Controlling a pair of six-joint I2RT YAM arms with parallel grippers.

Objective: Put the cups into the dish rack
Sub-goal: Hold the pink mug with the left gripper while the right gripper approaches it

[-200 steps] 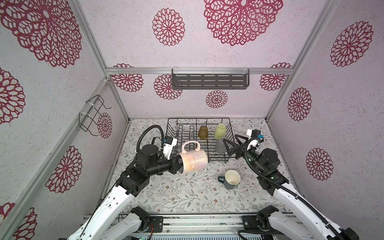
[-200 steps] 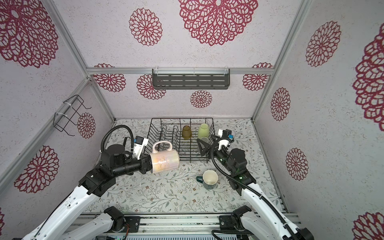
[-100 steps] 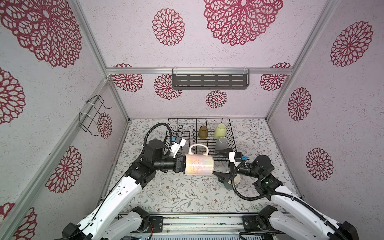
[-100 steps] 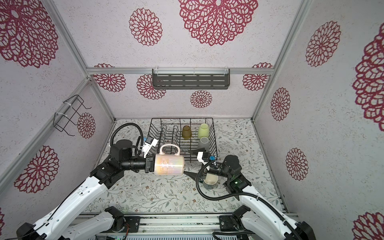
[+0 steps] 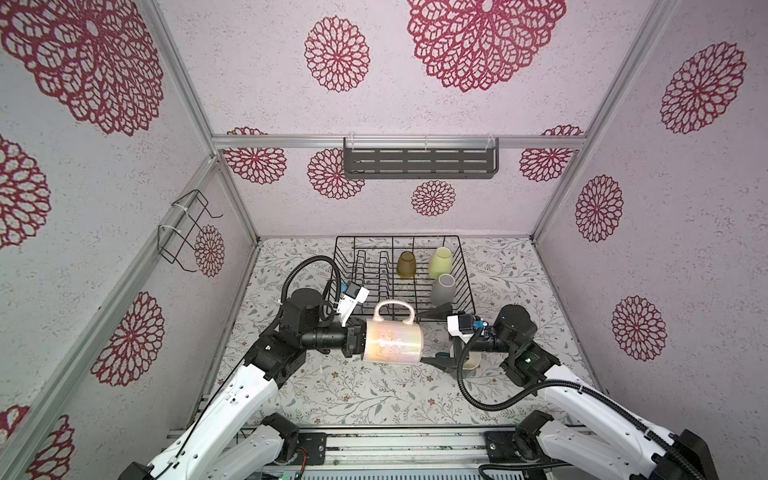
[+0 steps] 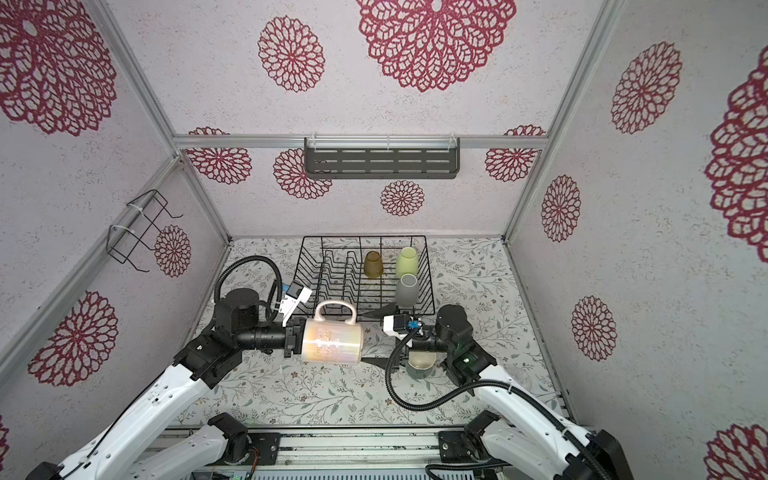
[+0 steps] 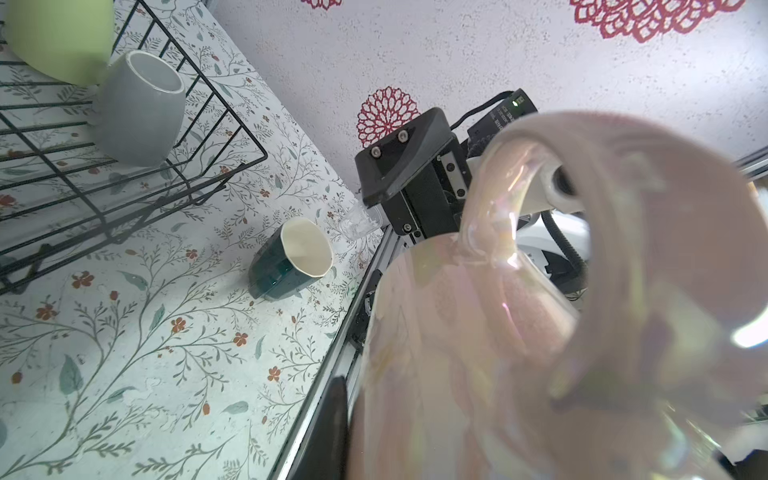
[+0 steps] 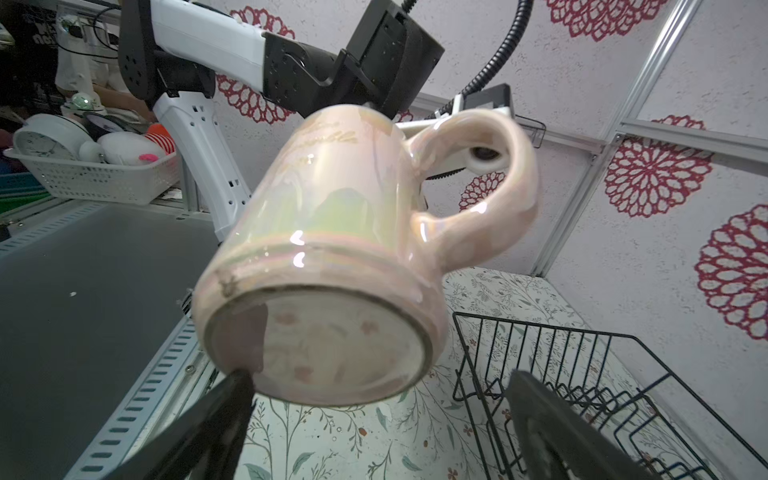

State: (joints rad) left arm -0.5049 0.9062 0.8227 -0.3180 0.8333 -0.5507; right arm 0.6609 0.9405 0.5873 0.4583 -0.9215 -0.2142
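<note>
Two patterns dress our cell: sprigs on the tabletop (image 5: 332, 386), red rosettes on the walls (image 5: 415, 104). A grey slotted shelf (image 5: 419, 163) hangs at the back, a wire bracket (image 5: 183, 232) on the left. The dish rack (image 5: 365, 270) holds the amber glass (image 5: 406, 264), lime-yellow tumbler (image 5: 440, 262) and grey tumbler (image 5: 442, 289). Our left hand (image 5: 359, 341) grips the pearly pink mug (image 5: 395, 345) by its mouth, sideways in front of the rack, gold script on its side. Our right hand (image 5: 434, 335) gapes at its base, partly screening the dark teal mug (image 6: 422, 362).

I am holding my left arm (image 5: 249, 386) out level toward the middle, my left hand (image 5: 360, 340) clamping the pink mug (image 5: 392, 343). My right hand (image 5: 420, 339) is facing it, jaws gaping wide.
</note>
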